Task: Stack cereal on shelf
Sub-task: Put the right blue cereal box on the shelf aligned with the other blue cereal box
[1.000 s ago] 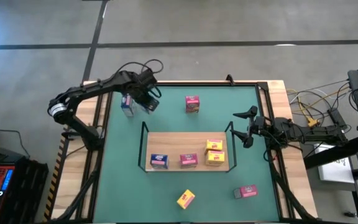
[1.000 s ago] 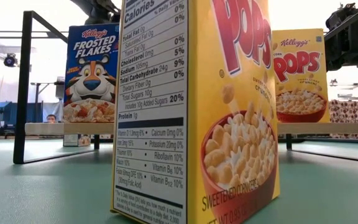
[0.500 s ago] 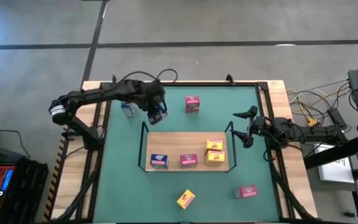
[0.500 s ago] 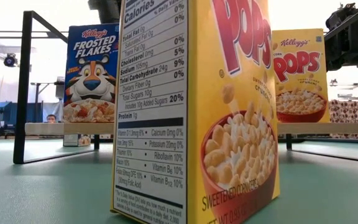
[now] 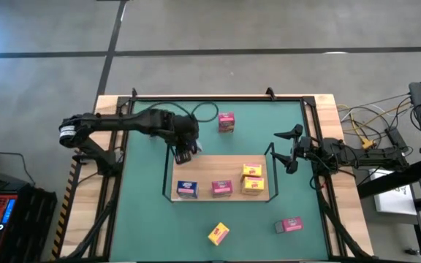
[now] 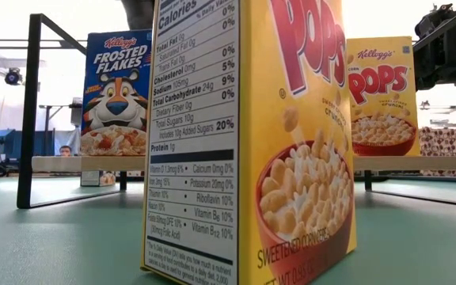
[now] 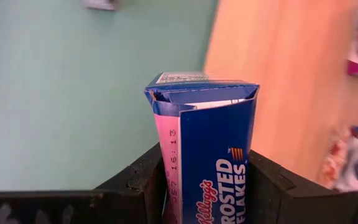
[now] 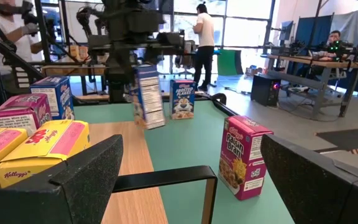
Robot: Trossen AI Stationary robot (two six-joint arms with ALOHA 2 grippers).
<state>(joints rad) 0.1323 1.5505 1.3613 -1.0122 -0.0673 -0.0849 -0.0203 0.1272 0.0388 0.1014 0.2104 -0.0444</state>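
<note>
Item: Frosted Flakes box [image 7: 211,155], clamped in my left gripper [image 5: 184,151] over shelf [image 5: 218,164] rear-left edge. Step: transport. Next: lower, release upright. Right gripper [image 5: 289,149]: wide, idle.

The blue box [image 6: 116,93] reads "Frosted Flakes", both yellow boxes [image 6: 248,142] "Pops", the pink box [image 8: 243,159] seemingly "Raisin Bran".

The left end effector [image 5: 183,152], clamped on a blue cereal box [image 7: 207,158], has travelled from the upper left of the surface [image 5: 137,204] down and rightward. It now sits at the upper-left corner of the shelf [image 5: 218,166].
</note>
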